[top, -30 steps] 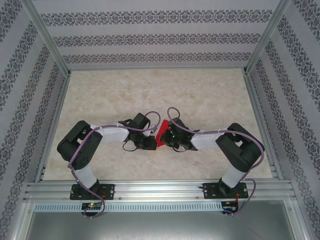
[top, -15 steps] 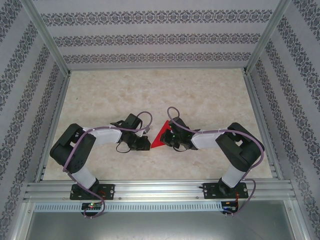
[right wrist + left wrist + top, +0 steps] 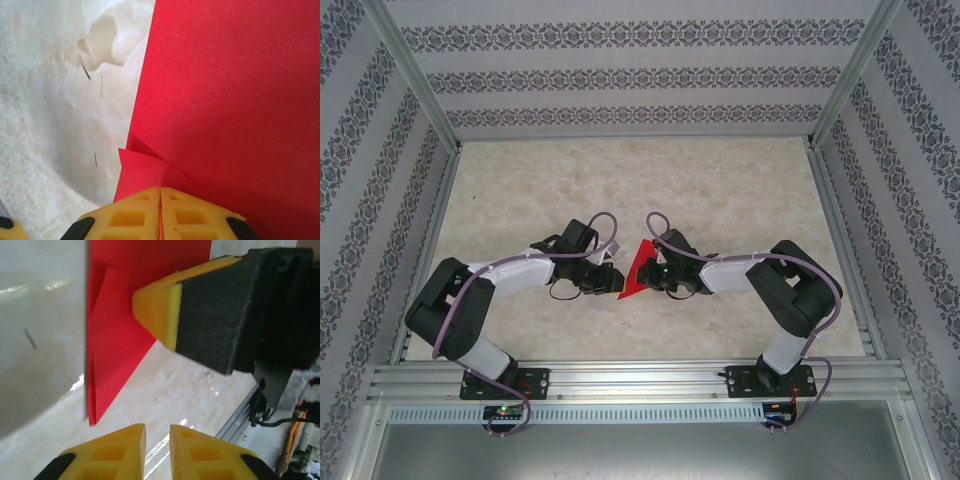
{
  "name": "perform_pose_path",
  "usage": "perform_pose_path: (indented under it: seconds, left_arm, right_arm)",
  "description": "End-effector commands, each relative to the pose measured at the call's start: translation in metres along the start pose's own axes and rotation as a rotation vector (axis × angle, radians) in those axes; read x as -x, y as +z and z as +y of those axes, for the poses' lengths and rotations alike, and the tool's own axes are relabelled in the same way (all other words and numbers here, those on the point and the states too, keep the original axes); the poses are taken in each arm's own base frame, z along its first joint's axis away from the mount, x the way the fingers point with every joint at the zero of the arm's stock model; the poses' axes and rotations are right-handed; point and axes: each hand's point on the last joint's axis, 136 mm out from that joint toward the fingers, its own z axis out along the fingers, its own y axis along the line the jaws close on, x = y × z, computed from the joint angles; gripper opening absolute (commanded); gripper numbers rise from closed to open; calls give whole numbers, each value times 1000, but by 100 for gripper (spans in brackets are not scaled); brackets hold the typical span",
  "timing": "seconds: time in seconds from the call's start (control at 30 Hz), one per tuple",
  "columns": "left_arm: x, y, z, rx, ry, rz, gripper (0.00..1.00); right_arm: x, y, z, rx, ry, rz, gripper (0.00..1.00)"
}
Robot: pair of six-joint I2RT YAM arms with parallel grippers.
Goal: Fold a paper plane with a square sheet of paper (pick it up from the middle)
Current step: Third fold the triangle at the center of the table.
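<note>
My right gripper (image 3: 160,199) is clamped shut on the red paper (image 3: 636,268), already creased into a pointed triangle, while my left gripper (image 3: 157,440), barely parted and empty, hovers just beside its tip; the narrowing dart folds look not yet made.

Soft, even light is coming from overhead and keeping the top view sharp with only faint shadows, while up close glare is glinting off the table (image 3: 200,390), my left fingers (image 3: 205,457) are blurring at the bottom edge, and shadow is darkening the red paper (image 3: 225,165) toward lower right.
</note>
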Motion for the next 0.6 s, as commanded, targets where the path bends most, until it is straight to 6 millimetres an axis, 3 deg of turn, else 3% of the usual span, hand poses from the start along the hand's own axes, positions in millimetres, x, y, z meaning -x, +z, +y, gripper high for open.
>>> perform_pose_path:
  seconds: [0.0,0.23,0.57]
  left_arm:
    - [14,10,-18,-63,34,-12,20]
    - [30,21,-19,-72,50,-25,19]
    - [18,42,15,12,-3,50,14]
  right_arm:
    - [-11,3,-8,-20,-57,69,10]
    - [-7,1,-4,-19,-62,64,11]
    - [14,-13,9,-4,-7,-26,12]
